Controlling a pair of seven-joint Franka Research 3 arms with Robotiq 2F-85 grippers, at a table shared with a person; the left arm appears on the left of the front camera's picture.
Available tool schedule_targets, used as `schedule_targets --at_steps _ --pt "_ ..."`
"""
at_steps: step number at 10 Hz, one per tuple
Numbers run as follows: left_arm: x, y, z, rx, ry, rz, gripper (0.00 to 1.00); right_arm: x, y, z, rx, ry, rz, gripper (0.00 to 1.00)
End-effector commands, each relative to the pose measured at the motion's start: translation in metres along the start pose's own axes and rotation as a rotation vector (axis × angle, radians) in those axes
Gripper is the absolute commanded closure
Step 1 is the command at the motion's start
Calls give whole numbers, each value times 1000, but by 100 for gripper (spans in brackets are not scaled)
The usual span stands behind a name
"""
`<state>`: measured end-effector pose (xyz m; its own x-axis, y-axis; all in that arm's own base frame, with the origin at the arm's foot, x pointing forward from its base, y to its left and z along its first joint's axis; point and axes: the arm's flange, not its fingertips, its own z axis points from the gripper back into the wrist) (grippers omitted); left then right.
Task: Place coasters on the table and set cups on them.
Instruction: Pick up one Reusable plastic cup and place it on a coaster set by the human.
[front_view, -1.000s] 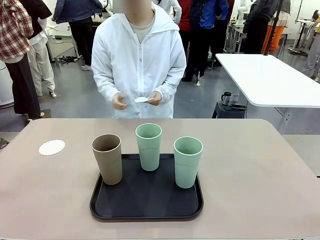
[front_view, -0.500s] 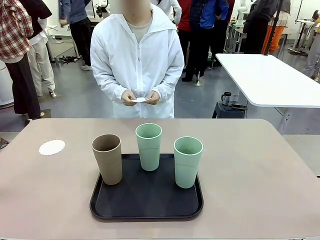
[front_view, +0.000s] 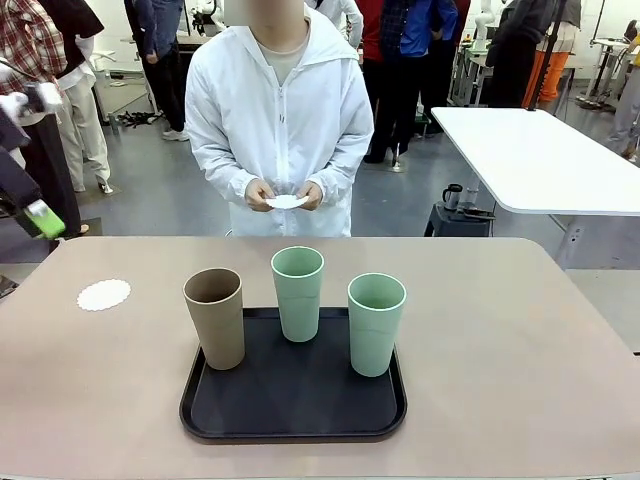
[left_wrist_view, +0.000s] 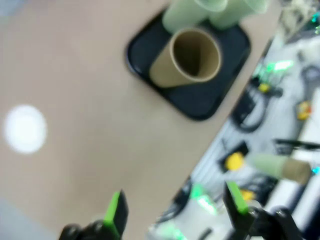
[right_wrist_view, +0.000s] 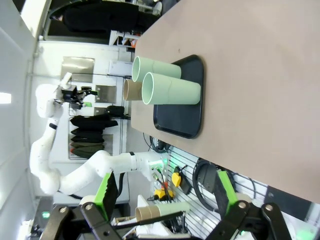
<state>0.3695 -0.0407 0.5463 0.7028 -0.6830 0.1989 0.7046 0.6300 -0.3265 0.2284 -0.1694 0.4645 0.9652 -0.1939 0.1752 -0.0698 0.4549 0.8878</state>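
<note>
Beige table (front_view: 520, 330) bears one coaster (front_view: 104, 294); cups (front_view: 298, 292) on tray (front_view: 290, 405); left gripper (left_wrist_view: 174, 200) and right gripper (right_wrist_view: 165, 182) gape empty.

No legible text or labels.

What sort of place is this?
Probably a robotics lab: a white robot arm beside the table, the green-padded left gripper open near it, and a white table with bystanders behind.

The cups (front_view: 297, 295) look matt plastic, the tray (front_view: 290, 408) smooth, the coaster (front_view: 104, 295) lacy paper.
</note>
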Motion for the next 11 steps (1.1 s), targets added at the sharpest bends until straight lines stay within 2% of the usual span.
schedule_targets --at_steps 1,2,4,5,6,7,11 --pt "10 -12 -32 274 143 -354 0 0 -1 0 11 0 -4 0" --pt "18 -23 -37 307 176 -407 0 0 -1 0 11 0 -4 0" --pt "29 -34 -41 364 157 -441 0 0 -1 0 11 0 -4 0" --pt "32 -35 -45 348 168 -439 0 0 -1 0 11 0 -4 0" --pt "31 -35 -43 324 134 -378 0 0 -1 0 11 0 -4 0" --pt "42 -42 -40 346 205 -437 0 0 -1 0 11 0 -4 0" --pt "41 -41 -41 341 187 -435 0 0 -1 0 11 0 -4 0"
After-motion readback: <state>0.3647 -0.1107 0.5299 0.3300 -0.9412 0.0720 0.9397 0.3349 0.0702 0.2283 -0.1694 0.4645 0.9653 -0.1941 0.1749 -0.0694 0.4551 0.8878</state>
